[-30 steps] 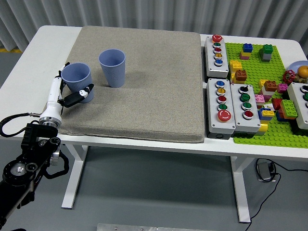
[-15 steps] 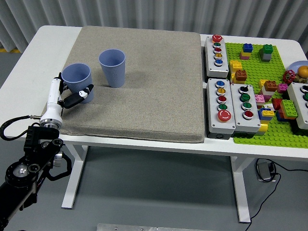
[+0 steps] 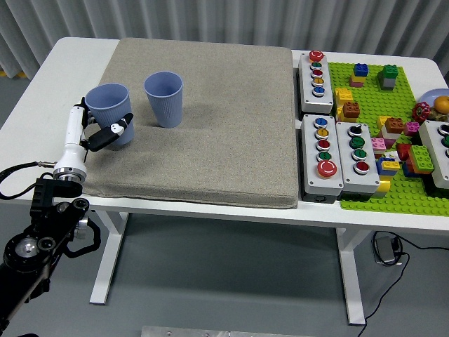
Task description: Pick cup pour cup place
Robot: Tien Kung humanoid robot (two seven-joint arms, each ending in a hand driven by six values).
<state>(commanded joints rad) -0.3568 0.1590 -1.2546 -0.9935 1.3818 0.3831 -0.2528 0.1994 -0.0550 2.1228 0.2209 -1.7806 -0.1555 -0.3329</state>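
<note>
Two blue ribbed cups are on the grey mat (image 3: 203,126). The left cup (image 3: 110,112) is held upright by my left hand (image 3: 98,130), whose white and black fingers wrap around its lower side; its base seems just above the mat. The second cup (image 3: 164,98) stands upright on the mat a little to the right and farther back, untouched. My black left arm comes up from the lower left corner. The right arm is out of view.
To the right of the mat stand several grey button boxes (image 3: 316,84), then a green brick baseplate (image 3: 372,140) crowded with coloured bricks. A plate with food (image 3: 435,102) shows at the right edge. The white table's left edge (image 3: 35,91) lies beside my hand.
My left hand has lifted the left cup slightly and carried it a little up and left, away from the near edge. The second cup has not moved.
</note>
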